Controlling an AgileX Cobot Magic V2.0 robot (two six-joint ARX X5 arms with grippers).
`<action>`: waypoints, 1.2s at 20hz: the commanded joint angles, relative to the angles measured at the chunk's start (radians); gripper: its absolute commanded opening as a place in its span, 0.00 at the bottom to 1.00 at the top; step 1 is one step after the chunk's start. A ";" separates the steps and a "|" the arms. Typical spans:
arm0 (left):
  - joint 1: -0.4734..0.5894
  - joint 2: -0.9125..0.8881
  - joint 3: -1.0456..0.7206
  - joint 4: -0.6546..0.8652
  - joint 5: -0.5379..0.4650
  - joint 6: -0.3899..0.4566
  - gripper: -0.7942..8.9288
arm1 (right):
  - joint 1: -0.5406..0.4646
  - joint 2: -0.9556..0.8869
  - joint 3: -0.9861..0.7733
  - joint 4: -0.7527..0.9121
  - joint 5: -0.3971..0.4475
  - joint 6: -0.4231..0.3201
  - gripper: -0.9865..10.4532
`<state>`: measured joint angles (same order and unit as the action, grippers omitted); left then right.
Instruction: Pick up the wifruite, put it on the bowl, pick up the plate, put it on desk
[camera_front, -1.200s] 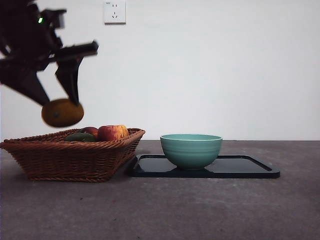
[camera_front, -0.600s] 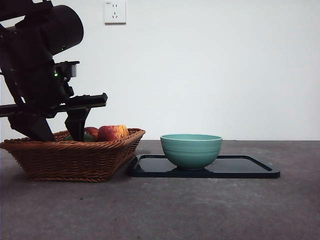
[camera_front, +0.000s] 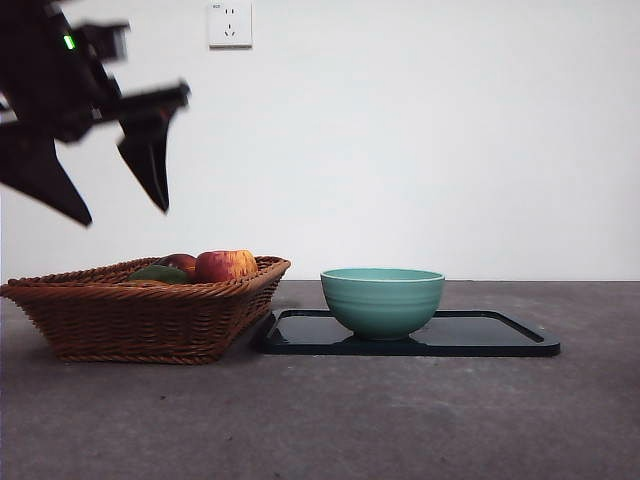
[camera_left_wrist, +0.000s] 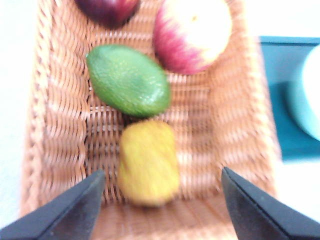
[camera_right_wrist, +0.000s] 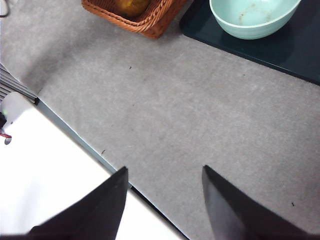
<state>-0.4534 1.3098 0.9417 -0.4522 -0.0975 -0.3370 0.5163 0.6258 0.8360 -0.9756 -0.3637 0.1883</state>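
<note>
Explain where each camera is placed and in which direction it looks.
Front view: low, level across the desk; sees basket, bowl, tray; left tool hangs open above the basket.
Left wrist view: looks down into the basket at the orange-brown fruit; own jaws show.
Right wrist view: looks down on the desk; own open jaws show.
Shared: basket, bowl.

Teal-green bowl (camera_front: 382, 298) on black tray (camera_front: 500, 335), brown woven basket (camera_front: 130, 315), mottled grey desk (camera_front: 400, 420).

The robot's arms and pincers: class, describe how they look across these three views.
Left pincer: two black, tapering, wedge-shaped jaws under a black arm body with a small green light. Right pincer: two matching matte black pointed jaws. No markings or cables are visible.
</note>
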 joint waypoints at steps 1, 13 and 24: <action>-0.019 -0.108 0.013 -0.052 0.094 0.058 0.47 | 0.005 0.006 0.009 0.012 0.005 0.010 0.29; -0.026 -0.382 0.013 -0.362 0.544 0.378 0.47 | 0.005 0.006 0.009 0.051 0.005 0.040 0.29; -0.026 -0.382 0.013 -0.362 0.544 0.378 0.47 | 0.001 0.058 0.010 0.219 0.161 0.267 0.41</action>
<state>-0.4736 0.9207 0.9417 -0.8204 0.4431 0.0250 0.5140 0.6735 0.8360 -0.7712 -0.2066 0.4091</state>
